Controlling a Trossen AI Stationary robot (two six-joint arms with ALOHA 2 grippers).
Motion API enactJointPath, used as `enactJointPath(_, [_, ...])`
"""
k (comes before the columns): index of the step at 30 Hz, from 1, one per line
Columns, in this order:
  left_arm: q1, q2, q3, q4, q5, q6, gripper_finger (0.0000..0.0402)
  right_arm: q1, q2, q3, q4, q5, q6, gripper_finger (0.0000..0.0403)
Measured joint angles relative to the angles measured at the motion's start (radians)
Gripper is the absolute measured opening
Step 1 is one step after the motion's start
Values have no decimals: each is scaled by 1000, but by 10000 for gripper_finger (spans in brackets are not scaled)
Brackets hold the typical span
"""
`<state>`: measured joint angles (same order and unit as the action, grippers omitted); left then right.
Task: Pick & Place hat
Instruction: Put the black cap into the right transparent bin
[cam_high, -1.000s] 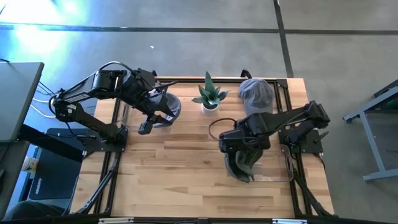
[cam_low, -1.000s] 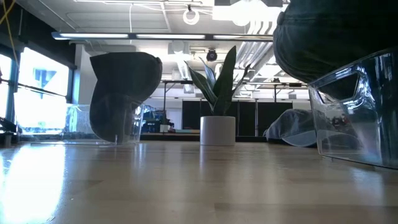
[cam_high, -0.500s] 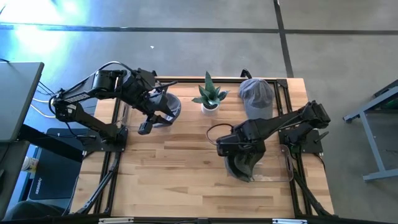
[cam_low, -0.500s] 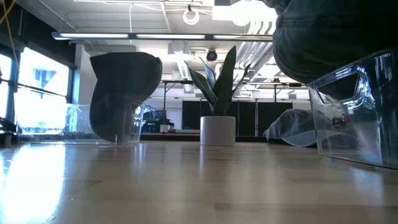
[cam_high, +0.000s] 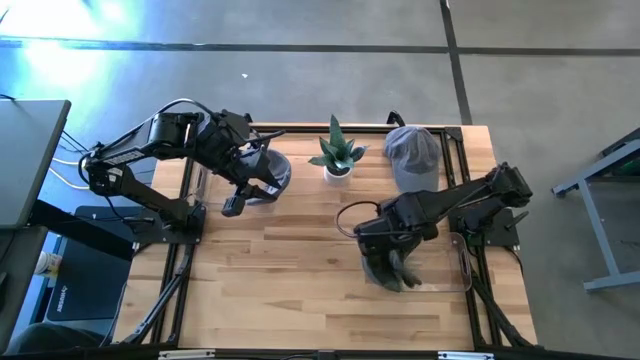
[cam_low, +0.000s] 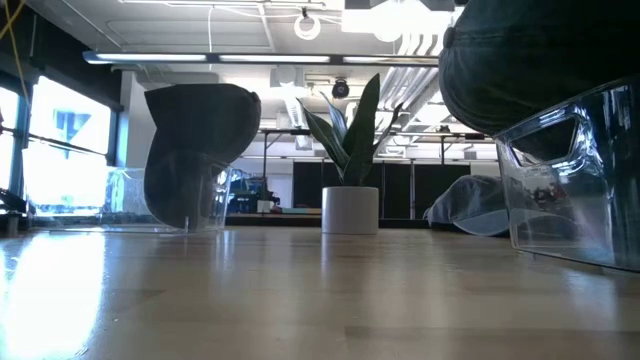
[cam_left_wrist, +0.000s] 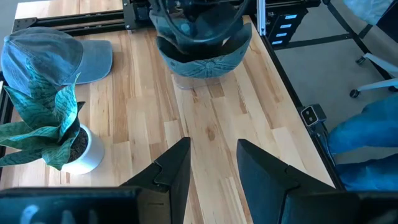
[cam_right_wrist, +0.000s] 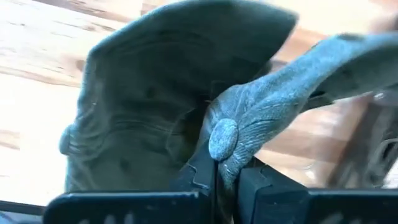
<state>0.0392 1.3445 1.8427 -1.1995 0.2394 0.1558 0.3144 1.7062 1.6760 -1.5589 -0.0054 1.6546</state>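
A dark green hat (cam_right_wrist: 143, 112) lies on top of a stack of the same hats (cam_left_wrist: 202, 59), which rests on a clear stand (cam_high: 445, 270) at the table's right. My right gripper (cam_high: 392, 240) is above the stack and shut on the top hat. A grey cap (cam_high: 412, 155) lies flat on the table at the far right. At the far left, another dark hat (cam_low: 195, 140) sits over a clear stand (cam_low: 205, 205). My left gripper (cam_left_wrist: 211, 165) hovers beside that stand, open, with nothing between its fingers. My right gripper pinches a fold of the crown's cloth (cam_right_wrist: 231, 163) between its two fingers, just beside the top button (cam_right_wrist: 224, 138). The fingers come from above, pointing down. The hat lies over the stack below it (cam_low: 540, 70). Whether it is lifted clear, I cannot tell.
A potted plant (cam_high: 337, 155) in a white pot stands at the far middle, between the two stands. Bare wooden tabletop (cam_high: 290, 270) stretches across the near middle. Black frame rails (cam_high: 180, 270) run along the table's left and right edges.
My right gripper has shut on the crown of the top hat. The cloth there has bunched into a narrower heap under the fingers. The left arm has kept still.
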Motion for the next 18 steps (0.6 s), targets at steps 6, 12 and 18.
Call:
enactJointPath(6, [0,0,0,0,-1,0,126,18,0,48,1,26,-131,8])
enactJointPath(12, [0,0,0,1,-4,0,126,36,0,80,-10,16,-205,6])
enactJointPath(18, [0,0,0,1,-6,0,126,54,-6,84,-13,26,-223,11])
